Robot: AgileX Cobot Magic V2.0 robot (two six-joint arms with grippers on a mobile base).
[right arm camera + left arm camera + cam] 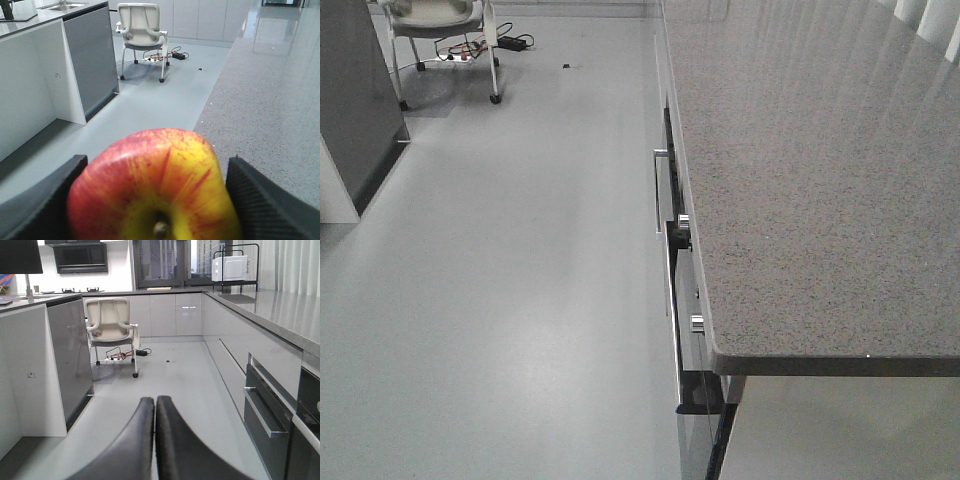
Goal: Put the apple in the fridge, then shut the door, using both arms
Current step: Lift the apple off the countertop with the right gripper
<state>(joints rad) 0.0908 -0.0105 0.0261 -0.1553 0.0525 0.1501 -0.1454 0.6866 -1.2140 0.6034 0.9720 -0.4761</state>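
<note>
The right pincer (153,200) is clamped on the apple (150,165) — the carrying step; the left pincer (154,432) is together, empty. Next it must find the fridge — not in view.

counter (820,180) right | drawer handle (659,190) at its edge | chair (435,15) far left

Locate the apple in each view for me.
Front: not in it.
Left wrist: not in it.
Right wrist: apple at bottom centre, gripped by the right end effector.
Shared landmark: the white chair, across the floor in all three views.
</note>
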